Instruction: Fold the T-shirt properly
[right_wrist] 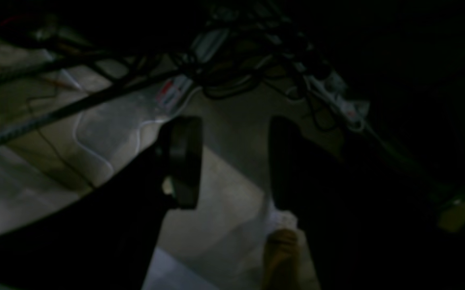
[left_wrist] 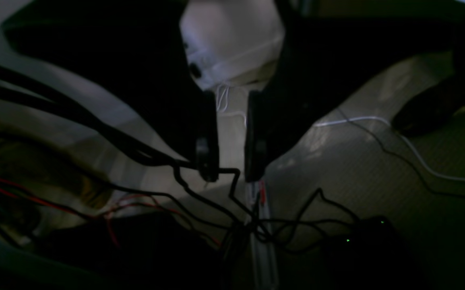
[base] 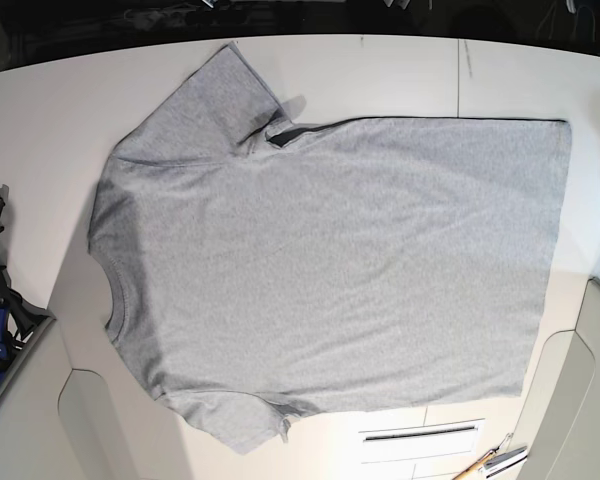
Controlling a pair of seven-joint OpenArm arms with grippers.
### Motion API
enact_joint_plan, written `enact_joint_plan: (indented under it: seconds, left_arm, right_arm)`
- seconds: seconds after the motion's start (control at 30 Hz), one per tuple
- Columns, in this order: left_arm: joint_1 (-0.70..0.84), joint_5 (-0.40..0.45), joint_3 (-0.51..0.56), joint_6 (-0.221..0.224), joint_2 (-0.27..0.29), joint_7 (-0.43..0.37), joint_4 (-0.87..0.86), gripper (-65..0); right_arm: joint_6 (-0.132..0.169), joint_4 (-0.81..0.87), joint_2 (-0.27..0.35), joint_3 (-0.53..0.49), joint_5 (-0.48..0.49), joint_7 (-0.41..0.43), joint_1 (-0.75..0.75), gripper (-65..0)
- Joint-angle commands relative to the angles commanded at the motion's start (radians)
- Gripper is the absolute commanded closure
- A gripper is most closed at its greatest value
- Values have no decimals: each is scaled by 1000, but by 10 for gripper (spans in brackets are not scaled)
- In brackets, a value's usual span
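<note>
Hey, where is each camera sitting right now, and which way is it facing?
Left wrist: on the left arm, looking out between its dark, parted fingers toward the floor.
Right wrist: on the right arm, also facing the floor between parted fingers.
Base: above the table, looking down at the T-shirt; no arm is clearly identifiable.
Shared: both wrist views show dark cables and a pale strip with a red mark.

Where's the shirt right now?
In the base view, the shirt lies spread on the white table, its collar toward the left and its hem on the right, above the pen.
</note>
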Motion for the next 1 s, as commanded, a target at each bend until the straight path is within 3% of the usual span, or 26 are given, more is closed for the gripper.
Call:
enact_joint_plan:
  seconds: [0.23,0.3,0.37,0.43,0.5,0.57,0.67,0.9,1.0]
  left_arm:
    - [182,0,-103,0,-8,0,225,-151]
    - [231,-1,-117,-15,-13,38,304,-151]
    - [285,-43,-140,-43,-26,80,389,-152]
    - [346,-105,-175,-56,-42,102,477,-159]
    - [400,-138,-219,-63,-48,104,565,-222]
    - [446,-152,-270,-117,-47,106,645,-276]
    - [491,-204,-336,-188,-47,144,737,-288]
    - [504,-369,-516,-188,-48,277,871,-289]
    - [504,-443,-600,-188,-60,315,909,-325]
  right_arm:
    - [0,323,134,0,0,-24,-193,-267]
    - [-1,432,174,0,0,-69,-248,-267]
    - [-19,551,217,0,0,-138,-301,-267]
    - [-56,667,266,1,0,-158,-357,-267]
    - [-61,772,310,13,0,-171,-402,-267]
    - [-61,866,338,39,0,-200,-439,-267]
    - [-61,978,349,109,40,-228,-481,-267]
    - [-60,1186,338,343,211,-291,-493,-267]
    - [-41,1233,292,469,294,-305,-492,-268]
